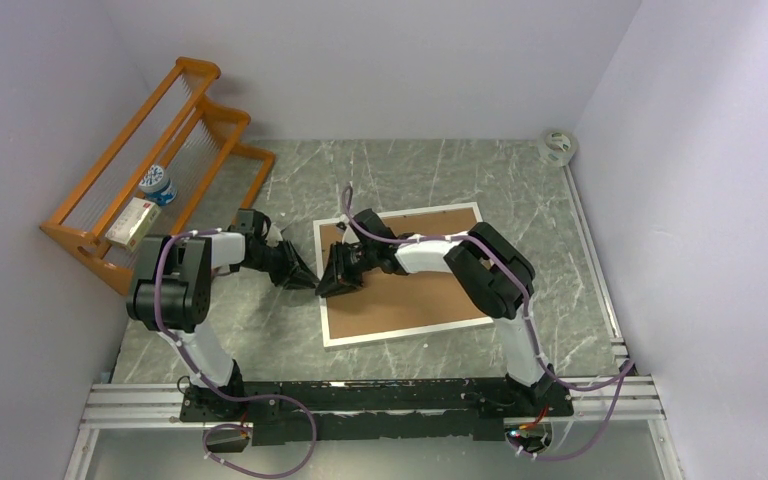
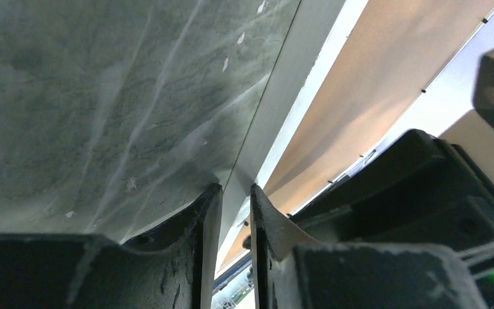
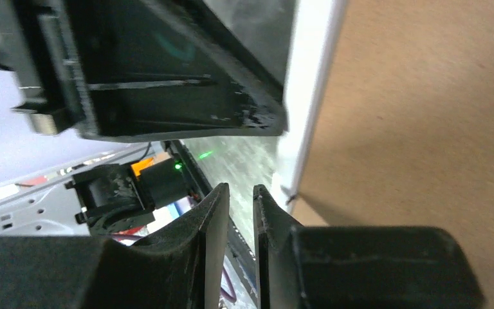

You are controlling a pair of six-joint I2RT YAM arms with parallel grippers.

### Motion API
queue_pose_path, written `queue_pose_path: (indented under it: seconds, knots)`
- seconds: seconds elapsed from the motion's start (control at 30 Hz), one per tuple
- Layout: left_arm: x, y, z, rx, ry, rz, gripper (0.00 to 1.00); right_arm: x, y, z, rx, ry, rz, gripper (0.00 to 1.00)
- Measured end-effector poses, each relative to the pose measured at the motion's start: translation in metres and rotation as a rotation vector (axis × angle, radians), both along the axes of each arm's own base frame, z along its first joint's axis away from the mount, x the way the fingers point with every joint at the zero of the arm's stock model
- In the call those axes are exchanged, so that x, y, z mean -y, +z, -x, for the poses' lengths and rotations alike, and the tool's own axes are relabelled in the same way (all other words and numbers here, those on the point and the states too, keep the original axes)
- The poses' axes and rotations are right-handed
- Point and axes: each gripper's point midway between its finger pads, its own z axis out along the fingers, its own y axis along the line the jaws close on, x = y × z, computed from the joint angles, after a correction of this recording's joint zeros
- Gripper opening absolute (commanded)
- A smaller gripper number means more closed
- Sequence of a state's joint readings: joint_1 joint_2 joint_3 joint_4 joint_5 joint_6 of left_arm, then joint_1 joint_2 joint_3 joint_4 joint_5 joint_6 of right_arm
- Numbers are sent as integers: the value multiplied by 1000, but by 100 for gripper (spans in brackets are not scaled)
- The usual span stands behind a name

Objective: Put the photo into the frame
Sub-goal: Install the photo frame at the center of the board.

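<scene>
the frame (image 1: pixel 415 300) lies flat mid-table, matte brown hardboard back up (thin white rim around it). at its left edge the left claw (image 1: pixel 303 277) and right claw (image 1: pixel 329 285) nearly meet, both clenched to narrow slits, nothing visibly between.

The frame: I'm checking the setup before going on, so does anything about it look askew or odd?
The frame lies brown back up, turned slightly askew to the edges of the table; no damage shows.
</scene>
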State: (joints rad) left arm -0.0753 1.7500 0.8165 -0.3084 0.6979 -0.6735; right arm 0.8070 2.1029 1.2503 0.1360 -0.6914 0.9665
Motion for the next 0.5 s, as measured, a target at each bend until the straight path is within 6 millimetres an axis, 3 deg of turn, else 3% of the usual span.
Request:
queue_pose_path:
  seconds: [0.17, 0.5]
  knots:
    - [1, -1, 0, -18, -1, 3, 26, 8, -16, 4, -28, -14, 72, 24]
    - [3, -1, 0, -33, -8, 26, 25, 10, -20, 3, -22, -23, 94, 22]
